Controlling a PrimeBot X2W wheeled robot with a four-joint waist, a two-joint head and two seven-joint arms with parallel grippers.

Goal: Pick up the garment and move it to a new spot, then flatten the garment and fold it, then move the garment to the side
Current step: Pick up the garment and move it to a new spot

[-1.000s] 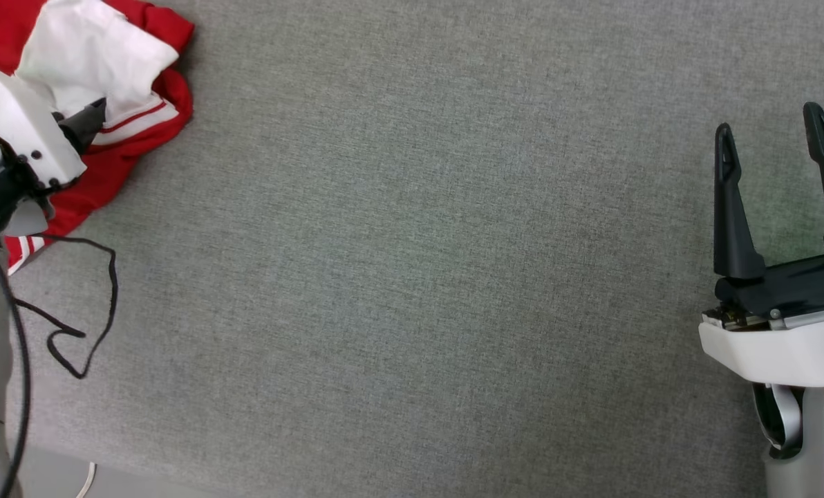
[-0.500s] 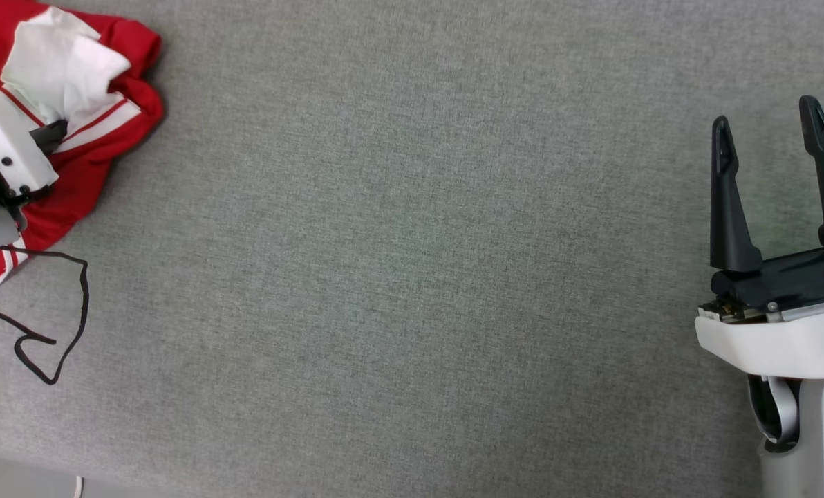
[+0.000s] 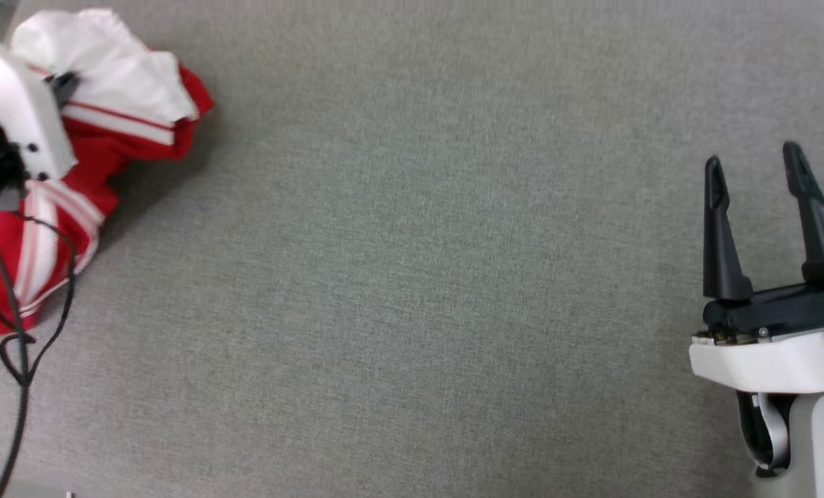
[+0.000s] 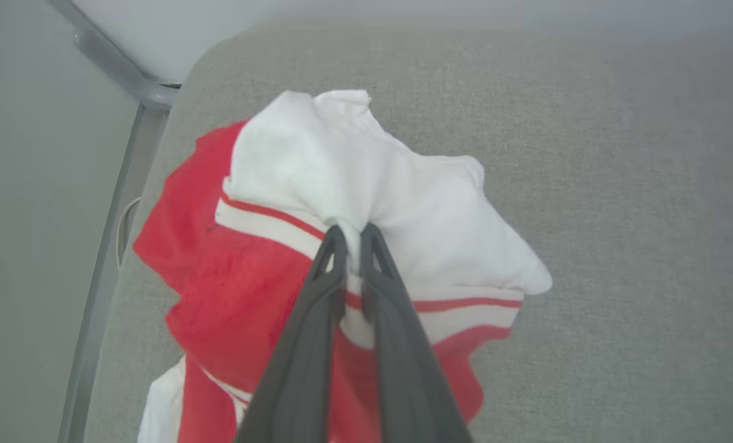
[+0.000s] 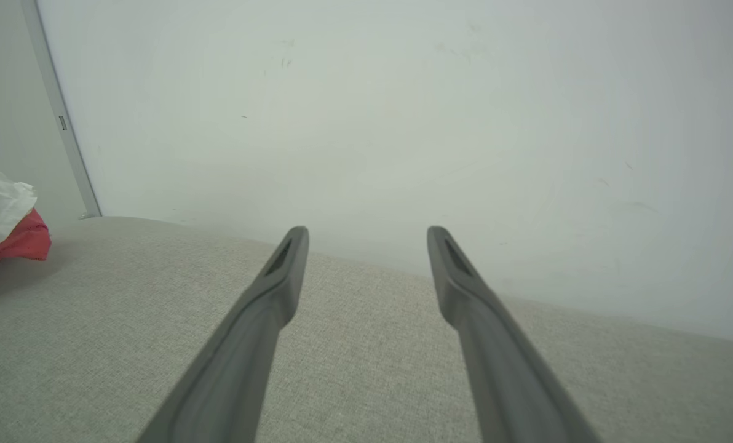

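Garment [image 3: 118, 138]: far left of the head view, at the desk's left edge; bunched, with white sleeve cloth on top and red body with striped trim hanging below.
Left gripper [image 4: 353, 237]: jaws closed, pinching a gather of the white sleeve just above the red-and-white trim.
Left wrist view vs head: the wrist view shows the pinch point clearly. In the head view the white wrist housing [image 3: 18, 117] covers the fingers, and only a dark tip shows against the cloth.
Garment contact: folds drape down from the pinch, with a shadow on the desk beside them. Cannot tell if the lowest folds touch the desk.
Cable [image 3: 19, 340]: black, looping from the left arm across the striped hem and down to the bottom edge; it lies in front of part of the garment.
Frame bar [image 4: 120, 71]: grey metal, beyond the desk's rounded corner, behind the garment; seen from the left wrist.
Desk [image 3: 419, 277]: grey woven cover, bare from the garment across to the right arm.
Right gripper [image 3: 753, 159]: lower right of the head view, well apart from the garment; jaws open, nothing between them.
Right wrist view: fingers [image 5: 268, 307] spread over the desk and pointing at a pale wall [image 5: 403, 111]. The garment shows as a small red-and-white lump at that view's left edge.
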